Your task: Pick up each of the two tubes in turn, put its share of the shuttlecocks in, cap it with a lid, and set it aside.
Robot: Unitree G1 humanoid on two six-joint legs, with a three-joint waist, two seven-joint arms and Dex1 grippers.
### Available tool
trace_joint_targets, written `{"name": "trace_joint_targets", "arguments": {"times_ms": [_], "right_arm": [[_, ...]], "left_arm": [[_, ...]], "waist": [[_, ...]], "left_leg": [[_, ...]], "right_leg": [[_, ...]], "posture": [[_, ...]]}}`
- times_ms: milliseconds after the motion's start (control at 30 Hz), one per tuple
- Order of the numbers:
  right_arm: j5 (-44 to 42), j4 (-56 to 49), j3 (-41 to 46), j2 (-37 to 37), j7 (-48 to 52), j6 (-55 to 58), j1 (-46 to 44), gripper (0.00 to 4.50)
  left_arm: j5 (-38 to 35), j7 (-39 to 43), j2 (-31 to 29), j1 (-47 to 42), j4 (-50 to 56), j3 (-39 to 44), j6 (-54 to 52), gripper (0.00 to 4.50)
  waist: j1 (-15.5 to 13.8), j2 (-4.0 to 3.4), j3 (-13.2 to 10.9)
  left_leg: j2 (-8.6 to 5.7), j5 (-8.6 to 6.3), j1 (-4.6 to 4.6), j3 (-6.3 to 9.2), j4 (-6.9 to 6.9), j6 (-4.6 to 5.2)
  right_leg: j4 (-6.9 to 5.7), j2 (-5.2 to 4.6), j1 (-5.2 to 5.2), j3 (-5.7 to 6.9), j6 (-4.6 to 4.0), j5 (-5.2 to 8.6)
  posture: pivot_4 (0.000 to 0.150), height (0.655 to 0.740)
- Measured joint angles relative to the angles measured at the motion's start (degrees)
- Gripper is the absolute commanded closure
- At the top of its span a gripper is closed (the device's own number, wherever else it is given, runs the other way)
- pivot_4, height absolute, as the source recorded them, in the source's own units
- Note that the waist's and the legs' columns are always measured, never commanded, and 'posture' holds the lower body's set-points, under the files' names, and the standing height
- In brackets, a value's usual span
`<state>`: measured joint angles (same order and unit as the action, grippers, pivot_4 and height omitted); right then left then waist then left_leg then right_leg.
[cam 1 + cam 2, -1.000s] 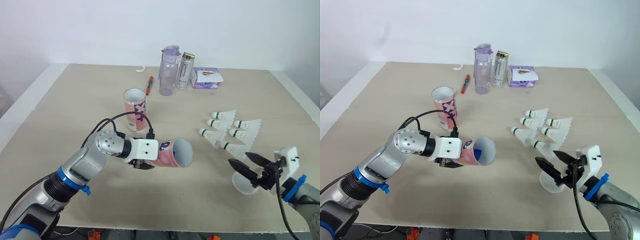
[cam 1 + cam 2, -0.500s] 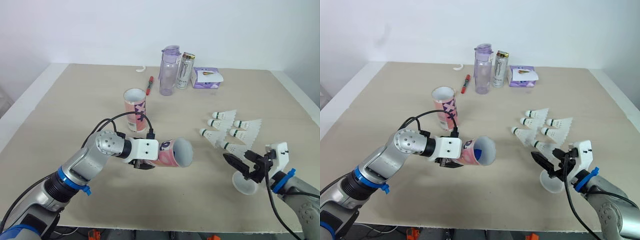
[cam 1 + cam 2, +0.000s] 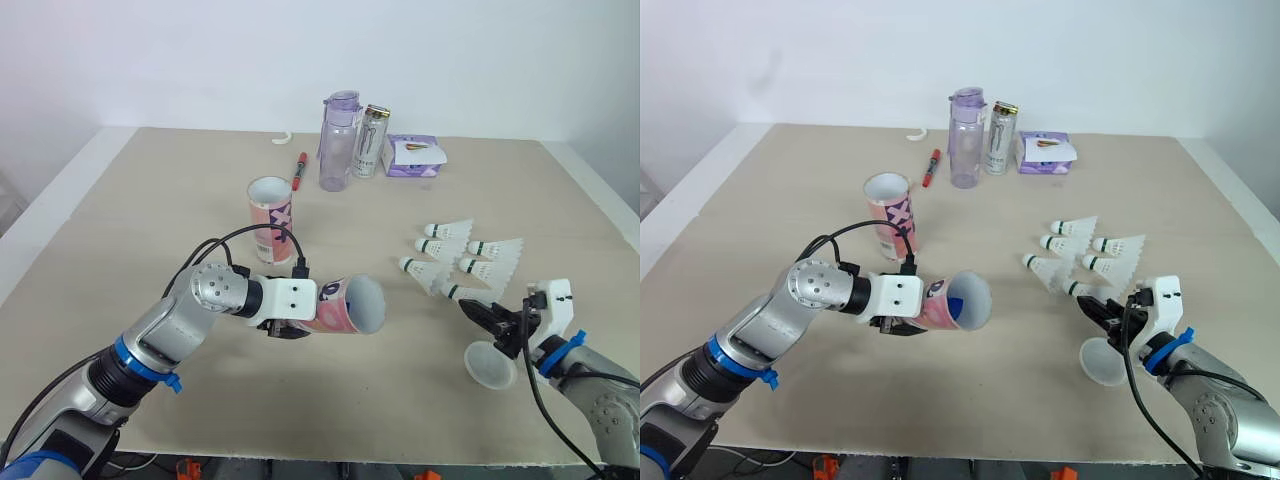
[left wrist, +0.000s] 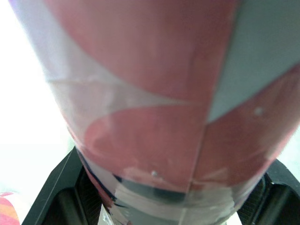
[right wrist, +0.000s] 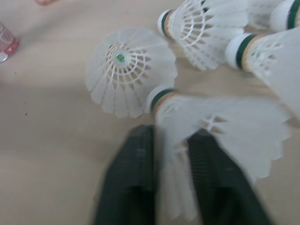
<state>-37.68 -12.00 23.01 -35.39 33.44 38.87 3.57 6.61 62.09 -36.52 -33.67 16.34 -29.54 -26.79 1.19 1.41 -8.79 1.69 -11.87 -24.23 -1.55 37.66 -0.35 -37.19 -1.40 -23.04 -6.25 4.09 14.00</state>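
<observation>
Left eye view: the left claw (image 3: 290,325) was clamped on the held tube (image 3: 345,305), which lay level above the counter (image 3: 150,220), its open mouth toward the shuttlecocks (image 3: 440,247). The second tube (image 3: 269,218) stood upright behind it. Compared with a second earlier, the right claw (image 3: 492,319) had left the white lid (image 3: 489,365) and advanced to the nearest shuttlecock (image 3: 468,294), its gape much narrower. I judged the first pick of a shuttlecock to be in hand, with no loading begun.

Right eye view: the same scene. All six shuttlecocks lay on the counter, well apart from the held tube. A blue patch showed inside its mouth, and what it was could not be made out.

Left wrist view: the held tube's red and grey wall sat right against the lens, with the black fingers (image 4: 61,197) at either side of its base. Its mouth was hidden.

Right wrist view: the fingers (image 5: 129,187) stood slightly apart, straddling the nearest shuttlecock's feather skirt. Blur hid whether they pressed it; I judged it not yet gripped. Neighbouring shuttlecocks were cut off at the edge.
</observation>
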Motion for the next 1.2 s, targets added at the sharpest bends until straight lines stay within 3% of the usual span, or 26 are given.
{"name": "trace_joint_targets", "arguments": {"times_ms": [500,733,867,933,1000,1100,1200], "right_arm": [[1.00,-1.98,0.04,-2.11,1.35,-0.26,0.32,4.44],[-1.61,-13.08,5.37,-13.22,11.77,-0.34,3.63,4.44],[1.49,-19.99,6.17,-23.11,24.26,-9.81,2.39,4.44],[2.47,-21.39,5.88,-24.59,26.17,-12.17,1.13,4.44],[3.96,-23.34,4.17,-26.45,28.33,-15.59,-0.77,4.44],[12.00,-24.66,-7.06,-28.22,29.94,-24.82,-10.37,4.44],[13.95,-23.69,-9.91,-28.22,30.07,-26.37,-12.80,4.44]], "left_arm": [[0.00,-0.42,0.19,0.19,-0.23,0.05,0.07,1.49],[-0.02,-0.38,0.55,0.07,-1.64,0.20,1.37,1.49],[-0.43,0.44,1.34,-0.18,-2.70,0.38,0.54,1.49],[-0.56,0.88,1.46,-0.46,-2.81,0.35,-0.07,1.49],[-1.07,1.40,1.83,-0.72,-2.83,0.52,-1.56,1.49],[-2.24,2.55,2.65,-1.95,-1.62,0.51,-8.09,1.49],[-2.26,2.71,2.47,-2.19,-1.24,0.49,-8.88,1.49]], "waist": [[-0.01,-0.01,-0.01],[-0.03,-0.02,0.00],[-0.03,-0.01,0.01],[-0.02,0.01,0.01],[-0.03,0.10,-0.01],[-0.04,0.16,-0.05],[-0.02,0.16,-0.04]], "left_leg": [[-0.04,0.02,0.00,0.00,0.00,0.04],[-0.06,0.04,-0.01,0.00,-0.02,0.07],[-0.06,0.05,0.02,0.02,-0.01,0.08],[-0.06,0.05,0.04,0.04,-0.02,0.08],[-0.04,0.05,0.04,0.06,-0.02,0.08],[-0.07,0.04,-0.07,0.01,-0.02,0.06],[-0.07,0.00,-0.21,-0.01,-0.06,0.01]], "right_leg": [[0.00,-0.03,0.01,-0.04,0.01,-0.01],[0.05,-0.04,0.03,-0.06,0.04,0.01],[0.06,-0.03,0.01,-0.02,0.05,0.00],[0.07,-0.02,-0.02,0.00,0.05,0.00],[0.14,-0.03,-0.10,0.05,0.04,0.01],[0.18,-0.08,-0.17,0.04,0.05,0.06],[0.19,-0.09,-0.09,0.02,0.08,0.14]], "posture": [[0.150,0.7400],[0.150,0.7400],[0.150,0.7400],[0.150,0.7400],[0.150,0.7400],[0.150,0.7400],[0.150,0.7400]]}}
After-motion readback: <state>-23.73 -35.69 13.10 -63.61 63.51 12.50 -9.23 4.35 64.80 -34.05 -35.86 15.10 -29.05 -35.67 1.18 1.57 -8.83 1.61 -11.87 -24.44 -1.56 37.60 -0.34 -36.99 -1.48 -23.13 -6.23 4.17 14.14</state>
